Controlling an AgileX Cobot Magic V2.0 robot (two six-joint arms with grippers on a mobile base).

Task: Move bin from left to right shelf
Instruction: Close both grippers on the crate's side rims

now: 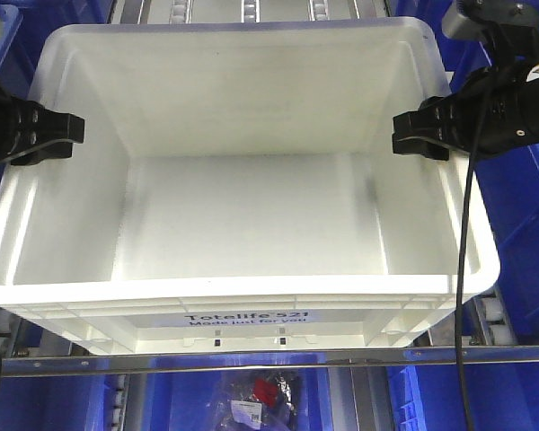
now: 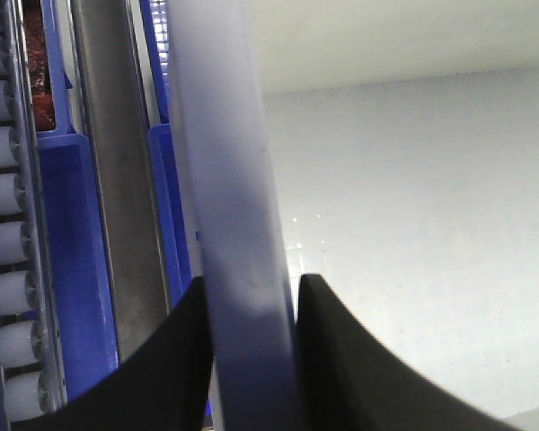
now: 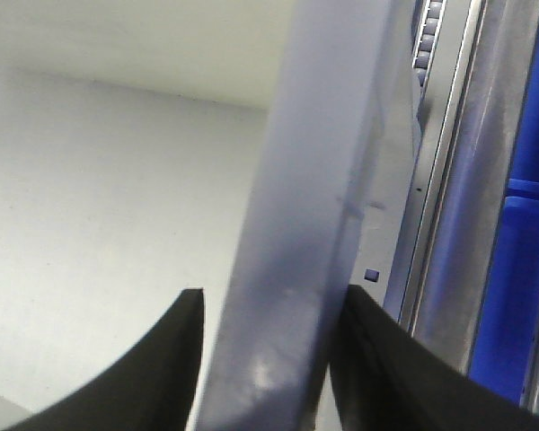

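The white bin (image 1: 251, 289) fills the front view, empty, with its black "Totelife" print on the near wall. My left gripper (image 1: 58, 135) grips the bin's left rim and my right gripper (image 1: 418, 135) grips its right rim, at about the same height. In the left wrist view the rim (image 2: 225, 180) runs up between the two black fingers, and the left gripper (image 2: 250, 289) is shut on it. The right wrist view shows the right gripper (image 3: 269, 301) shut on the rim (image 3: 328, 180) in the same way.
Blue plastic bins (image 1: 521, 224) flank the white bin on both sides. A metal shelf rail (image 1: 269, 357) crosses below its near wall, with a bag holding something red (image 1: 265, 395) under it. Roller tracks (image 2: 0, 224) and a metal upright (image 3: 472, 180) run beside the rims.
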